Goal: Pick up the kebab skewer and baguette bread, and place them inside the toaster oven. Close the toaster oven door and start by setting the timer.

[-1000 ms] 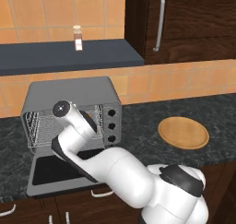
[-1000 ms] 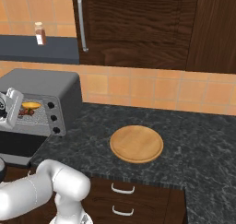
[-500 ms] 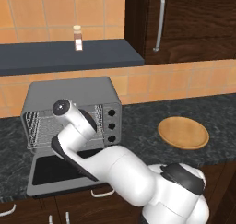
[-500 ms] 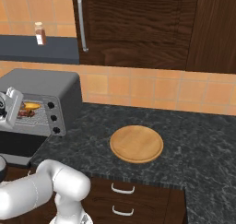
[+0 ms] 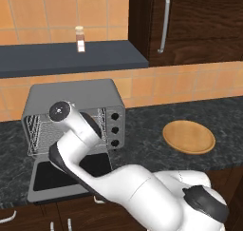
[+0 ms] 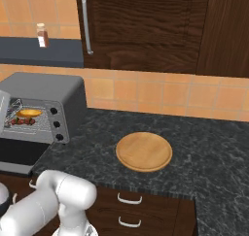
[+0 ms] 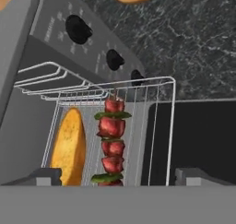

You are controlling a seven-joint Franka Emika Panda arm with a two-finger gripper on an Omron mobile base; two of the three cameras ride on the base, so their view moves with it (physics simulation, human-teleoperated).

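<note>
The grey toaster oven (image 5: 71, 98) stands on the counter with its door (image 5: 47, 177) dropped open and flat. On its wire rack (image 7: 159, 126) the golden baguette bread (image 7: 69, 147) and the kebab skewer (image 7: 110, 140) lie side by side, the bread left of the skewer in the hand view. Both also show inside the oven (image 6: 46, 92): bread (image 6: 29, 113) behind, skewer (image 6: 22, 121) in front. My gripper (image 7: 117, 176) hovers at the oven mouth, open. Its fingertips (image 7: 44, 176) stand far apart, clear of the skewer. In the left base view my wrist covers the oven opening.
Three black knobs (image 7: 115, 59) run down the oven's right panel. A round wooden board (image 5: 188, 136) lies on the dark stone counter to the right of the oven. A small bottle (image 5: 79, 39) stands on the shelf above. Dark cabinets hang at the upper right.
My arm has drawn back a little at the oven mouth. The fingers have spread apart and the skewer lies free on the rack.
</note>
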